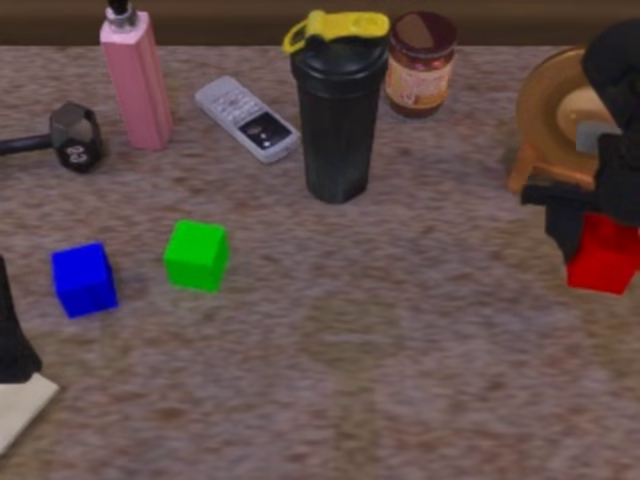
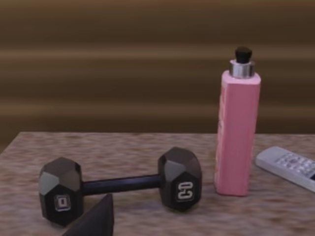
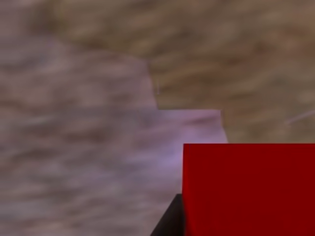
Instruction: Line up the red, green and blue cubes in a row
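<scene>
The red cube (image 1: 606,262) is at the table's right edge, under my right gripper (image 1: 588,238), which is shut on it. In the right wrist view the red cube (image 3: 248,189) fills the near corner, one dark finger (image 3: 171,222) pressed against its side and its shadow on the table beneath. The green cube (image 1: 196,255) and the blue cube (image 1: 84,279) rest on the table at the left, a short gap between them. My left arm (image 1: 12,345) is parked at the left edge, just beyond the blue cube. One of its fingers (image 2: 98,216) shows far to one side, nothing against it.
Along the back stand a dumbbell (image 1: 70,137), a pink bottle (image 1: 137,80), a white remote (image 1: 247,118), a black shaker bottle (image 1: 338,110) and a jar (image 1: 421,63). A round wooden stand (image 1: 552,118) sits at the back right, behind my right arm.
</scene>
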Controlling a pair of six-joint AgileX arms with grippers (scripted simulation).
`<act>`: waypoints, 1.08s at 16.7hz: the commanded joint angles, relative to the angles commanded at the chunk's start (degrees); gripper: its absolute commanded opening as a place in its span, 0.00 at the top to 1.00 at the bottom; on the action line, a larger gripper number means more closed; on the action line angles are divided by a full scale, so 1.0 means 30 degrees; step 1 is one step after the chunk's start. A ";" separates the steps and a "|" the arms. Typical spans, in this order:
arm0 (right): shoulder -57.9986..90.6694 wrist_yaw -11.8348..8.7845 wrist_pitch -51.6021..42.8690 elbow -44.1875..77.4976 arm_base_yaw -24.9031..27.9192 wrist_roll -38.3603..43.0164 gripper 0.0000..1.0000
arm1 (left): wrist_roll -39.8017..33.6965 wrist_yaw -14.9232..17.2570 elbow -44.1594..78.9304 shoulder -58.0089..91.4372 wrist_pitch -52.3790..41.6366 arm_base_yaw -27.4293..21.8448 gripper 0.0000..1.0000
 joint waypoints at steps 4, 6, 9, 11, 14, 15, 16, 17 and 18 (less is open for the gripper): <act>0.1832 0.0058 -0.1356 0.2898 0.2891 0.2227 1.00 | 0.0000 0.0000 0.0000 0.0000 0.0000 0.0000 0.00; 0.3156 0.0092 -0.2370 0.5142 0.5197 0.3928 1.00 | 0.0000 0.0000 0.0000 0.0000 0.0000 0.0000 0.00; 0.5181 0.0126 -0.3973 0.8650 0.9167 0.6695 1.00 | 0.0000 0.0000 0.0000 0.0000 0.0000 0.0000 0.00; 0.6332 0.0151 -0.4910 1.0791 1.1679 0.8425 1.00 | 0.0000 0.0000 0.0000 0.0000 0.0000 0.0000 0.00; 0.7506 0.0216 -0.5887 1.3260 1.4283 1.0402 1.00 | 0.0000 0.0000 0.0000 0.0000 0.0000 0.0000 0.00; 0.7721 0.0237 -0.6068 1.3721 1.4742 1.0792 1.00 | 0.0000 0.0000 0.0000 0.0000 0.0000 0.0000 0.00; 0.7846 0.0252 -0.6176 1.3989 1.5009 1.1027 1.00 | 0.0000 0.0000 0.0000 0.0000 0.0000 0.0000 0.00; 0.7875 0.0256 -0.6201 1.4053 1.5072 1.1082 1.00 | 0.0000 0.0000 0.0000 0.0000 0.0000 0.0000 0.00; 0.7875 0.0256 -0.6201 1.4053 1.5072 1.1082 1.00 | 0.0000 0.0000 0.0000 0.0000 0.0000 0.0000 0.00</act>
